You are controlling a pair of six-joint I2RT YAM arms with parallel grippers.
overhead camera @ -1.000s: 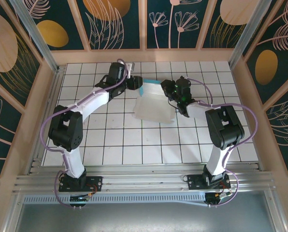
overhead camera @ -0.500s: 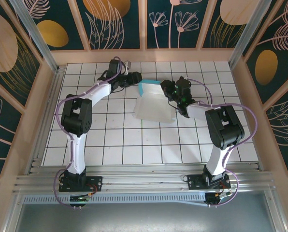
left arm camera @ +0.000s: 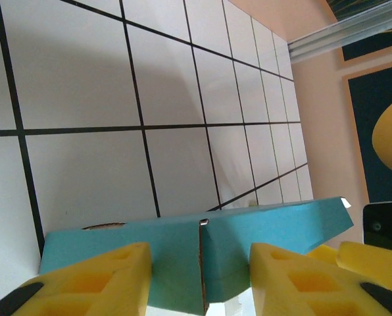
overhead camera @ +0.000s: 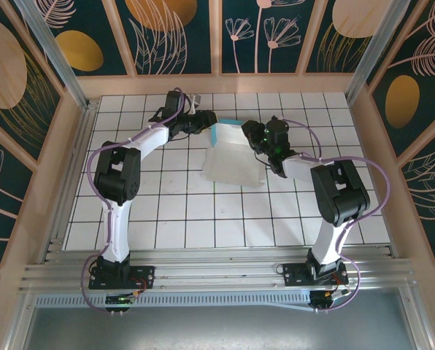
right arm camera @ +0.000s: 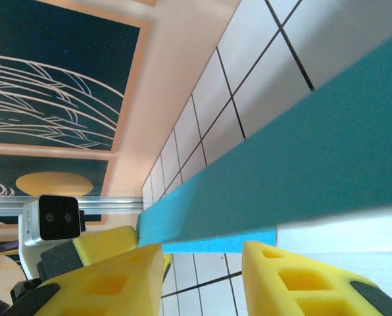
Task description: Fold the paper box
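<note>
A white tiled table (overhead camera: 174, 219) in a leaf-panelled booth, with the paper box (overhead camera: 232, 162) only part folded.
The box lies far centre, its white panel flat and its turquoise flap (overhead camera: 228, 131) raised along the far edge. The left gripper (left arm camera: 199, 253) and right gripper (right arm camera: 202, 253) meet at that flap, fingers spread, pinching nothing. Most folds seem left to do.

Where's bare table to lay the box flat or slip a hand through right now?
Widest bare table: the near rows between the arm bases, on the near side of the paper box. Smaller patches: the far left and far right corners. Crowded: far centre, where the left gripper and right gripper meet at the box's turquoise flap.
</note>
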